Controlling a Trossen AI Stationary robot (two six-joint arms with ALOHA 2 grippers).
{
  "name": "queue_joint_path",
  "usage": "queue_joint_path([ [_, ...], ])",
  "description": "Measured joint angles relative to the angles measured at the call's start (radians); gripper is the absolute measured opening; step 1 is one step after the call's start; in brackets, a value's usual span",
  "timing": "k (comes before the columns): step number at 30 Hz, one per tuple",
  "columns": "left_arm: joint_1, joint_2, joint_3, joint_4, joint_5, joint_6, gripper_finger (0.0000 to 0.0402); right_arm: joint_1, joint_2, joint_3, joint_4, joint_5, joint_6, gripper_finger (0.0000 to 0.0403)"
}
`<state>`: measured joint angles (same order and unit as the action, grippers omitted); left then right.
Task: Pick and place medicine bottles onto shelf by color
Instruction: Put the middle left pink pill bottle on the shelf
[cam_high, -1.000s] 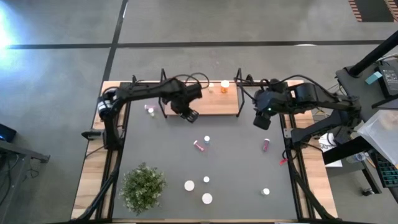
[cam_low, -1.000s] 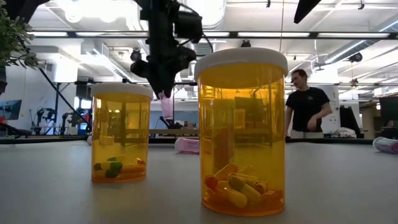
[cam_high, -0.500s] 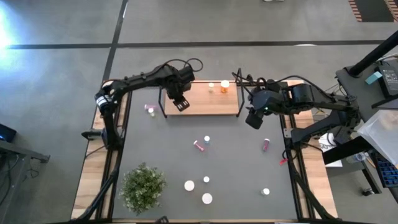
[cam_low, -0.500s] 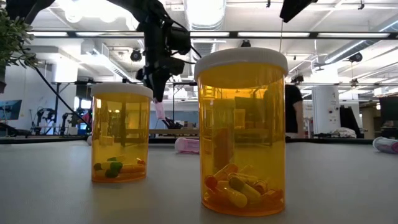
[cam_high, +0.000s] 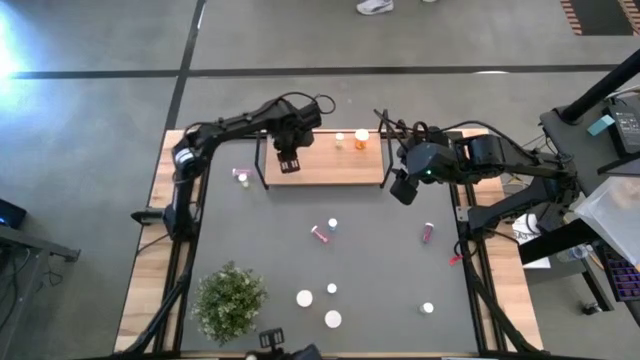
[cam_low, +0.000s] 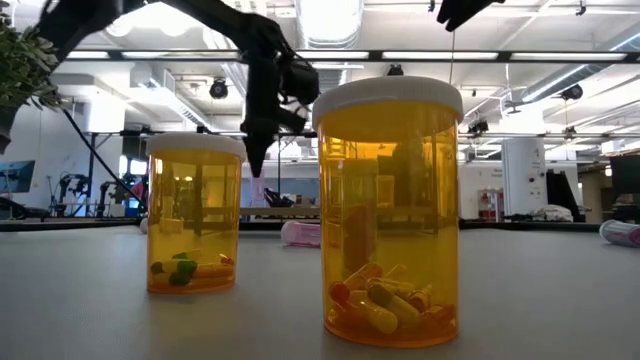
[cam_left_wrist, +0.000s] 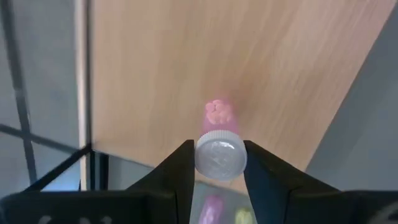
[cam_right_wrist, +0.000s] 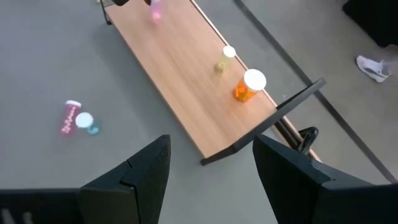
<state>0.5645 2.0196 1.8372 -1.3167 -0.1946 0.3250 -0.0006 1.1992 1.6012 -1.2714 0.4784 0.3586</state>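
Observation:
My left gripper (cam_high: 288, 162) hangs over the left end of the shelf (cam_high: 330, 162), a light wooden board with black wire ends, and is shut on a pink medicine bottle (cam_left_wrist: 219, 118) with a white cap. My right gripper (cam_high: 403, 188) waits open near the shelf's right end, holding nothing. On the shelf stand an orange bottle (cam_high: 361, 137) and a smaller one (cam_high: 339, 139). More bottles lie on the dark mat, among them a pink one (cam_high: 321, 233) and another pink one (cam_high: 428, 232). My left gripper pinches the pink bottle at its white cap (cam_left_wrist: 205, 157) between its two fingers (cam_left_wrist: 177, 177). The fingers come from above and point down. The bottle hangs upright below them over the shelf board (cam_left_wrist: 161, 74); whether its bottom touches the wood I cannot tell.
A green potted plant (cam_high: 230, 300) stands at the near left. White-capped bottles (cam_high: 304, 298) stand near the table's front edge, and two small bottles are left of the shelf. Two big orange bottles (cam_low: 390, 215) fill the low view.
My left gripper has carried the pink bottle from the mat in front of the shelf toward the far edge and a little left, over the shelf's left end, rolling its wrist on the way. It has stayed shut on the bottle.

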Motion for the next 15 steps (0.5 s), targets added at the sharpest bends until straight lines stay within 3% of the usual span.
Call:
queue_joint_path([
  [4,0.023,0.062,0.065,-0.075,-0.036,0.023,0.0101,0.000,0.000,0.000,-0.002,0.000,0.026,0.0219],
  [15,0.074,0.088,0.121,-0.041,-0.041,0.079,0.0101,0.000,0.000,0.000,-0.006,-0.001,0.025,0.0219],
])
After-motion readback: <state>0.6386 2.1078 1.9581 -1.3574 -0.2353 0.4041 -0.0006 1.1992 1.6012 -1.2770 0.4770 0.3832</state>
